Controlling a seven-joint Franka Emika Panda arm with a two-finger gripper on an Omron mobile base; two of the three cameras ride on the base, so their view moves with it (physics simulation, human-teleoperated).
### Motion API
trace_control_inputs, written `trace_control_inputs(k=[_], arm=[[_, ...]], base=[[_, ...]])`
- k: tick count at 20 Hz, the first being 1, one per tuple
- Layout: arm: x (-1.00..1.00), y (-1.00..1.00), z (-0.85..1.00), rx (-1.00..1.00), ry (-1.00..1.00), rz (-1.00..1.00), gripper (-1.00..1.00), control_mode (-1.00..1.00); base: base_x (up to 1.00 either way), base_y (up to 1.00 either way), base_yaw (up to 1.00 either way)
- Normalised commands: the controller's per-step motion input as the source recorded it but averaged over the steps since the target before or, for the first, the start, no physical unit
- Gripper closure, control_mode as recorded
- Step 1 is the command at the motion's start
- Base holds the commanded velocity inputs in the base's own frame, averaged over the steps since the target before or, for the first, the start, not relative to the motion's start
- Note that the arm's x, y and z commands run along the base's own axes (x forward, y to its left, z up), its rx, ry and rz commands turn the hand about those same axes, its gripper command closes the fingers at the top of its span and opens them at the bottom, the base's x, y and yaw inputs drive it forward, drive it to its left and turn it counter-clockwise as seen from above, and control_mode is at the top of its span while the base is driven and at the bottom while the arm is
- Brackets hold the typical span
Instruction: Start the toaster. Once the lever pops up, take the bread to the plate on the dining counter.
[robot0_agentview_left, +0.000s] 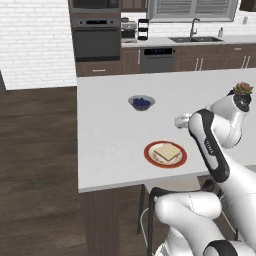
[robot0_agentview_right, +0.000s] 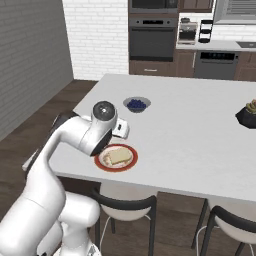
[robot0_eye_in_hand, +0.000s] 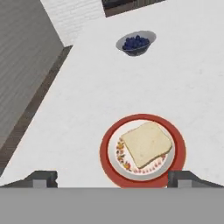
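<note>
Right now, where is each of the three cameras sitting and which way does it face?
Left base view: behind the arm's left, looking forward over the pale grey-white dining counter; the white arm rises at lower right.
Right base view: behind its right, same counter; the arm is at lower left.
Hand view: on the hand, looking down at the square tan bread slice on the red-rimmed round plate; open gripper fingertips at bottom.
All share plate, bread and the small bowl of blue berries.

Bowl of berries, a potted plant, and the kitchen behind

A small bowl (robot0_agentview_left: 141, 103) of blue berries sits alone. A dark pot with a green-and-red plant (robot0_agentview_right: 248, 115) stands well away from it. Chairs (robot0_agentview_right: 125, 206) with black backs are tucked below. On the far wall are a built-in oven (robot0_agentview_left: 96, 39), a dishwasher (robot0_agentview_left: 157, 60) and a sink (robot0_agentview_left: 195, 39).
</note>
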Motion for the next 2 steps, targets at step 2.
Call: trace_control_inputs(k=[2], arm=[[0.06,0.09,0.91,0.17,0.0,0.0,-1.0,-1.0]], base=[[0.0,0.0,0.0]])
